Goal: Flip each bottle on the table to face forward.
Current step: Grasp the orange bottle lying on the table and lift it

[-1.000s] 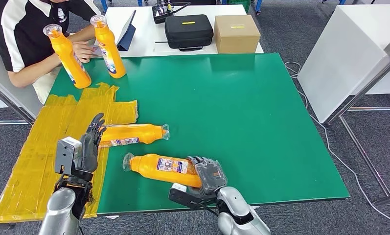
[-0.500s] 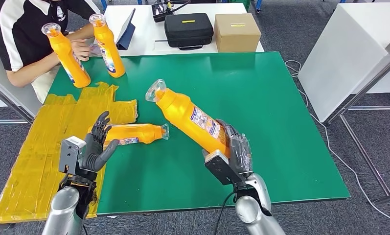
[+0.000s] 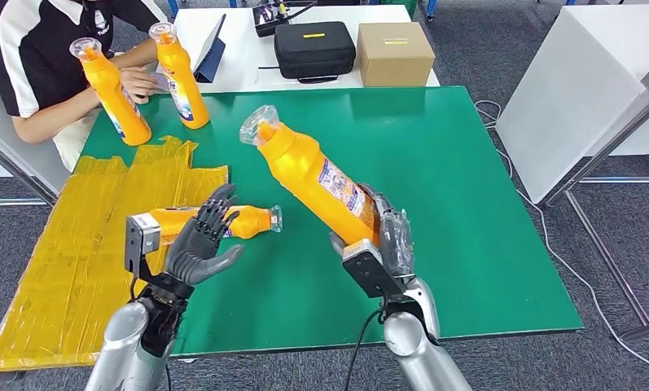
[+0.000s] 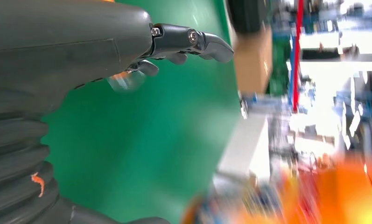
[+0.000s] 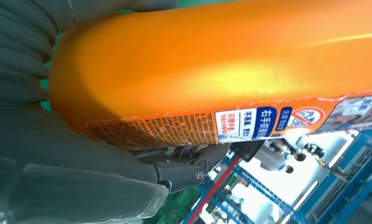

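Currently, item: lifted bottle (image 3: 317,181), tilted, cap up and far-left, above the green counter (image 3: 435,163).
Right hand (image 3: 383,236): fingers gripping its base.
Left hand (image 3: 200,240): fingers spread, holding nothing; risen over the lying bottle (image 3: 243,220).
Change: bottle raised off the counter a second ago; probably turning next.
Surroundings: two upright bottles (image 3: 178,77) far left by a person (image 3: 36,49); yellow sheet (image 3: 68,236) left; black case (image 3: 313,50), box (image 3: 394,54) beyond.

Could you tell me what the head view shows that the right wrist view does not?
Head view alone: the left hand open above the green table, a lying orange bottle beyond it, two standing bottles near a person, a black case and a cardboard box. Right wrist view alone: fine print on the held bottle's label. Both: the right hand gripping the tilted orange bottle.
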